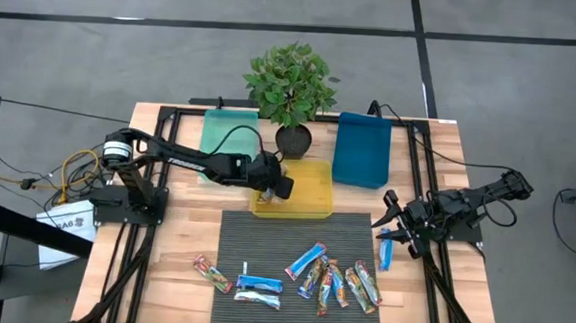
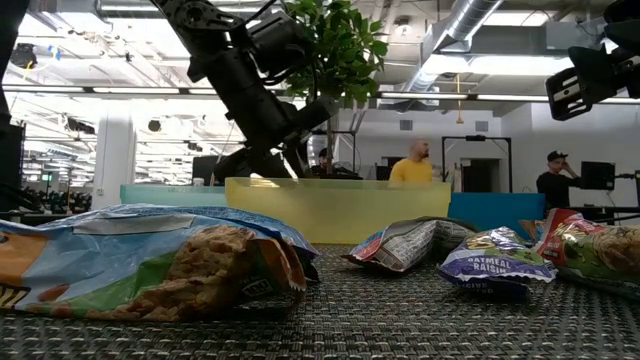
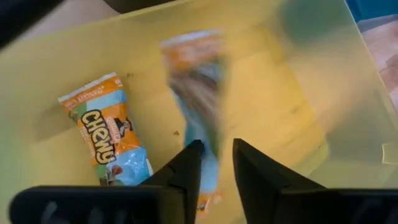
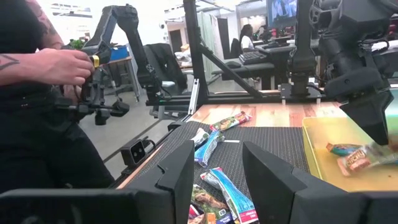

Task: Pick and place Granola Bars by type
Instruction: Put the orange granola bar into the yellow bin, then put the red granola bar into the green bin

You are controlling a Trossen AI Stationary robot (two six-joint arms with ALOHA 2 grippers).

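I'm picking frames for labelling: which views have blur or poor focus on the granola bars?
Left wrist view: the bar above the yellow bin is motion-smeared, the lying Chewy bar sharp. Low view: the nearest wrapper is soft. High view: bars small but crisp.

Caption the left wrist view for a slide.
Left gripper over the yellow bin, a blurred granola bar between its open fingers, another bar lying inside.

From my remote seat I see a grey floor (image 1: 94, 59) crossed by dark lines around the wooden table (image 1: 177, 250). Beyond it, an open workspace: ceiling ducts (image 2: 470, 25) upper right, strip lights (image 2: 90, 90) left, people (image 2: 410, 162) standing mid-frame, desks (image 4: 249, 59) farther back.
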